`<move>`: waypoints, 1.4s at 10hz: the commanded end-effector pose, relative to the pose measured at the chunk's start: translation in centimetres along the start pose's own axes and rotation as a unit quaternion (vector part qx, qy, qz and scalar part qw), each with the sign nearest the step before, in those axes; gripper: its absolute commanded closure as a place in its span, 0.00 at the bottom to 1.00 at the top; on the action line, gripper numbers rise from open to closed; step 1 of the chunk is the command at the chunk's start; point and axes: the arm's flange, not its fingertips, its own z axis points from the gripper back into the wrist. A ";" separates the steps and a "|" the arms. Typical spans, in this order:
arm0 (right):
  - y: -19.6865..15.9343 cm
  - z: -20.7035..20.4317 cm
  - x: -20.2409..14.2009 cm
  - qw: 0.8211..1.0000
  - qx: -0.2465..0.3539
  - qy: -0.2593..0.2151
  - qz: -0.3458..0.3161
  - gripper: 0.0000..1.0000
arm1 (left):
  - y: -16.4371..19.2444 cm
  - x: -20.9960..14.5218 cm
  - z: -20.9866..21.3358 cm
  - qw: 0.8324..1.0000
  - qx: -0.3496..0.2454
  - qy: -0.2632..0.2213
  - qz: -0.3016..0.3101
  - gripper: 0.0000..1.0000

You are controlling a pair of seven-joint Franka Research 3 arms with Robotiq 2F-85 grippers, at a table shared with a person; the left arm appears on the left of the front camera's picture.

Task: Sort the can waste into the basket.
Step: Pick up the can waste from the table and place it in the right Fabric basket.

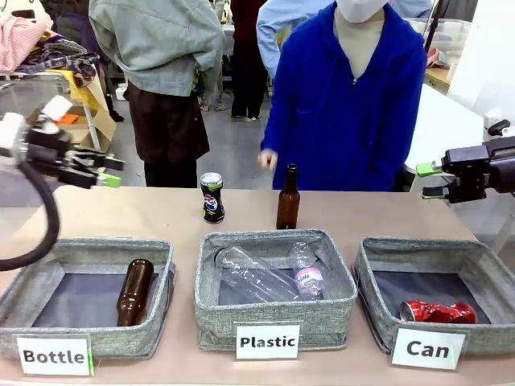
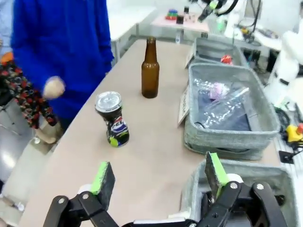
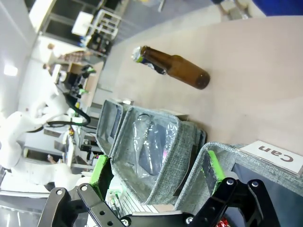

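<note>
As labelled, basket (image 1: 426,244) holds crushed can (image 1: 438,312).

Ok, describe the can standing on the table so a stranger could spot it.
On the table, find the middle basket, labelled Plastic, in the row of three grey ones. Just beyond its far left corner a small can stands on the bare tabletop. It is dark blue-black with a silver top and a Pepsi logo, shorter than the brown glass bottle upright to its right.
</note>
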 end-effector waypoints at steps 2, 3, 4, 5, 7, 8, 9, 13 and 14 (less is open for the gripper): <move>0.1 0.2 0.0 1.000 0.003 -0.001 0.011 0.00 | 3.0 0.5 -6.3 0.997 -0.010 0.038 -0.065 0.00; 0.1 0.2 0.0 1.000 0.003 -0.001 0.011 0.00 | 4.0 -0.1 -8.4 0.995 -0.019 0.044 -0.091 0.00; 0.1 0.2 0.0 1.000 0.003 -0.001 0.011 0.00 | 5.2 -1.0 -10.5 0.992 -0.013 0.058 -0.113 0.00; 0.1 0.2 0.0 1.000 0.003 -0.001 0.011 0.00 | 6.1 -1.9 -12.1 0.991 -0.010 0.068 -0.112 0.00; 0.1 0.2 0.0 1.000 0.003 -0.001 0.011 0.00 | 7.2 -2.8 -13.7 0.996 0.009 0.071 -0.060 0.00; 0.1 0.2 0.0 1.000 0.003 -0.001 0.011 0.00 | 6.8 -1.5 -12.2 0.999 0.004 0.052 -0.006 0.00; 0.1 0.2 0.0 1.000 0.003 -0.001 0.011 0.00 | 6.5 -3.6 -13.6 0.994 -0.007 0.078 -0.082 0.00; 0.1 0.2 0.0 1.000 0.003 -0.001 0.011 0.00 | 8.7 -2.7 -15.4 0.992 -0.052 0.114 -0.025 0.00; 0.1 0.2 0.0 1.000 0.003 -0.001 0.011 0.00 | 9.8 -2.4 -15.9 0.994 -0.051 0.099 -0.008 0.00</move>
